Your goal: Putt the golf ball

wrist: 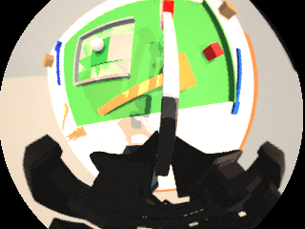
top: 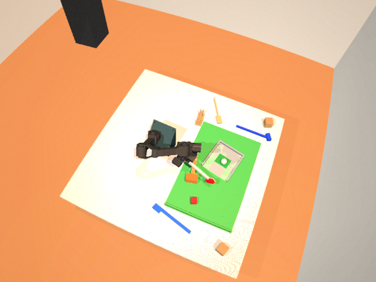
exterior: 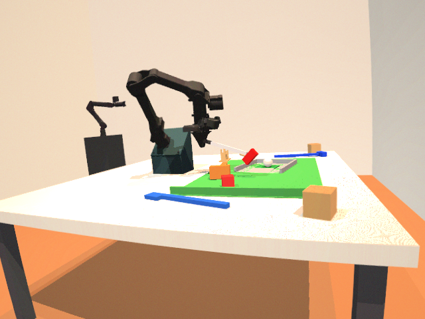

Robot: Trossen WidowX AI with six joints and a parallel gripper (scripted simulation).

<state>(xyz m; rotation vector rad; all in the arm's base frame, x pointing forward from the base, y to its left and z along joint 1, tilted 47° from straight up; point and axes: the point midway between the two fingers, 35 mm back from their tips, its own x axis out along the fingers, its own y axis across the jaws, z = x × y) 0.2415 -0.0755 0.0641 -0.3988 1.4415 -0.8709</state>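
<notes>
1. The robot's fingers are clamped on the dark handle of the red putter. Its red end is up off the green mat, tipped down to the right.
2. The white golf ball sits on the dark green square, inside the low gray walls. It is to the right of the putter's red end, and a bit farther back.
3. I think the hitting part is done, and now the ball just has to stay put (one picture can't show if it has stopped).
4. Next, the arm should hold the putter up and away from the ball. If the red end swings right, it could bump the ball off. If the ball rolls back out, it will need another gentle tap.
</notes>
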